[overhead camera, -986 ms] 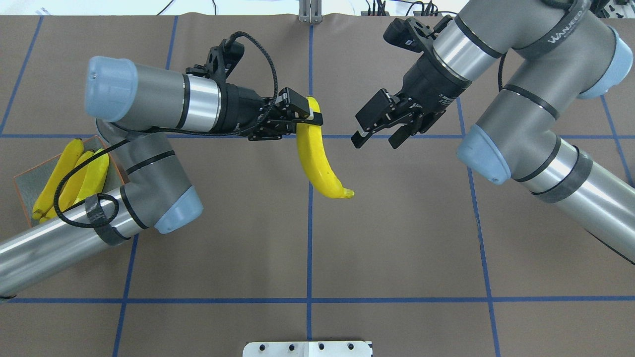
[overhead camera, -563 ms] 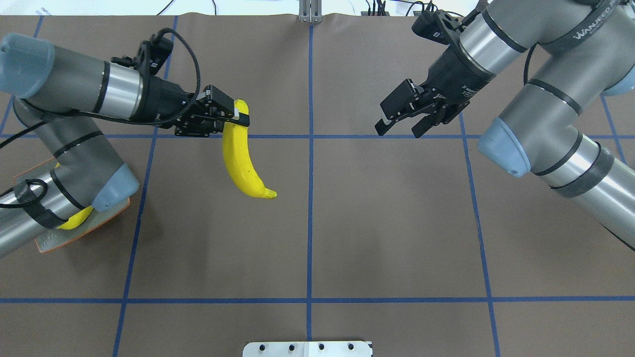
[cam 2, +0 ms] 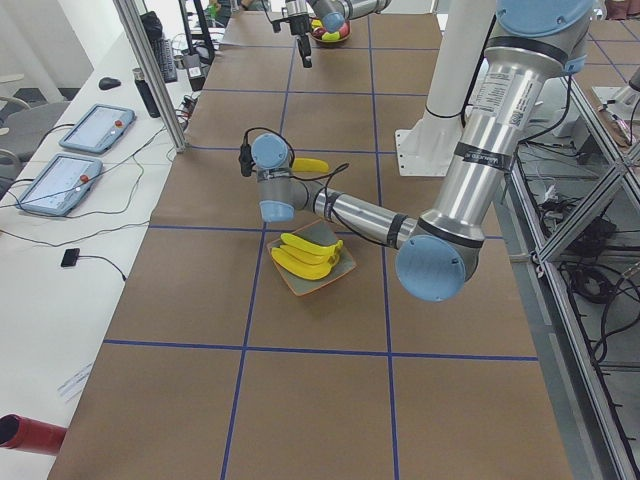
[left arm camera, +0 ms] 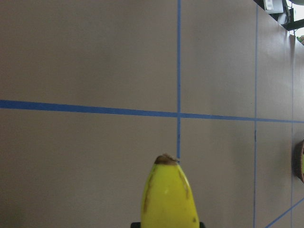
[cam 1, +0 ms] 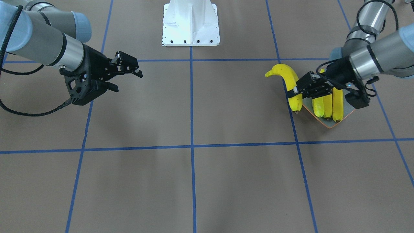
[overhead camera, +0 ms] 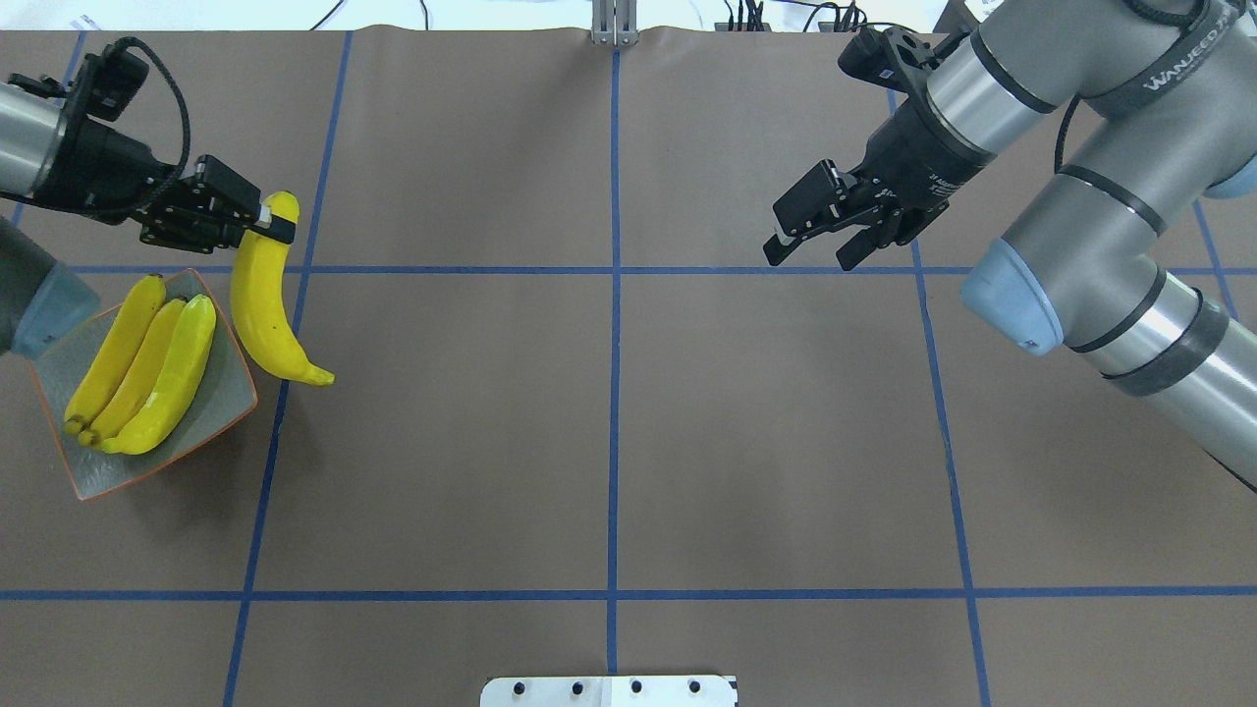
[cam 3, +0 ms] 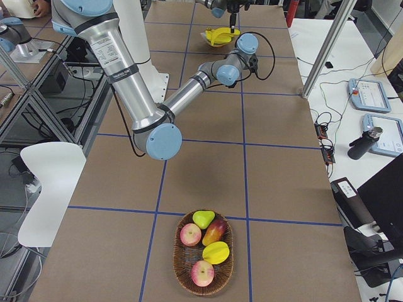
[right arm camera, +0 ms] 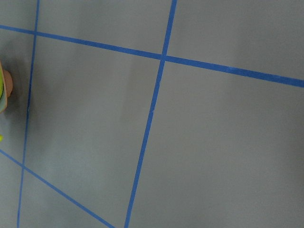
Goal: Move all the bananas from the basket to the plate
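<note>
Bananas (overhead camera: 142, 368), 3 of them, are lying side by side on the plate (overhead camera: 211, 417) at the left end of the table (overhead camera: 609, 442). They are touching one another and slanting from near-left to far-right.

Your left gripper (overhead camera: 274, 227) is clamping the 4th banana (overhead camera: 263, 304) close to its far end, with a finger pressing on each side. It is holding that banana in the air just beside the plate's right edge. The fruit is hanging with its curved free end pointing toward the near side and to the right. In the left wrist view, its brown-tipped end is showing below a crossing of blue tape lines (left arm camera: 178, 115).

Your right gripper (overhead camera: 810, 256) is hovering over the far right part of the table, well apart from the plate. Its jaws are standing spread and are grasping nothing.

At the table's right end, a woven basket (cam 3: 177, 258) is sitting with a green pear (cam 3: 203, 218) and apples (cam 3: 202, 272) in it.
</note>
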Robot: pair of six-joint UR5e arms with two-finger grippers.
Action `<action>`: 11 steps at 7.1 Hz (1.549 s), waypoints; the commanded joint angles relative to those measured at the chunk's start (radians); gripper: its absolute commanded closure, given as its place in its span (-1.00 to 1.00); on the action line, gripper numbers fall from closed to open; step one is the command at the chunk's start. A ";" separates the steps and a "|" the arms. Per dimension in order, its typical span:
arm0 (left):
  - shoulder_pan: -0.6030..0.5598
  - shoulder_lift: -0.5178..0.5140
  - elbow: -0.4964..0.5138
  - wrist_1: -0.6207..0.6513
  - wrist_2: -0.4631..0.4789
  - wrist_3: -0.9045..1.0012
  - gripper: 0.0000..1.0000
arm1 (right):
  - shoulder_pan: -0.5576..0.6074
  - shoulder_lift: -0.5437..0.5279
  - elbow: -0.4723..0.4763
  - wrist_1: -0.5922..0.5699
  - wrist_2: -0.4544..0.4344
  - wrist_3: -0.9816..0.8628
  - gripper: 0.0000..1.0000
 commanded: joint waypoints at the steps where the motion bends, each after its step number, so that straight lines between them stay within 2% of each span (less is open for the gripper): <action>1: -0.034 0.064 0.060 0.004 -0.020 0.011 1.00 | 0.002 -0.003 0.001 -0.001 -0.011 0.009 -1.00; 5: -0.060 0.202 0.071 -0.001 -0.003 0.008 1.00 | 0.010 -0.012 0.006 -0.003 -0.034 0.026 -1.00; 7: -0.078 0.207 0.115 0.001 0.011 0.007 1.00 | 0.010 -0.013 0.007 -0.003 -0.036 0.024 -1.00; 10: -0.082 0.236 0.123 -0.008 0.017 0.008 1.00 | 0.011 -0.024 0.009 -0.002 -0.036 0.024 -1.00; 11: -0.083 0.243 0.123 -0.010 0.017 0.008 0.73 | 0.014 -0.029 0.010 0.000 -0.036 0.024 -1.00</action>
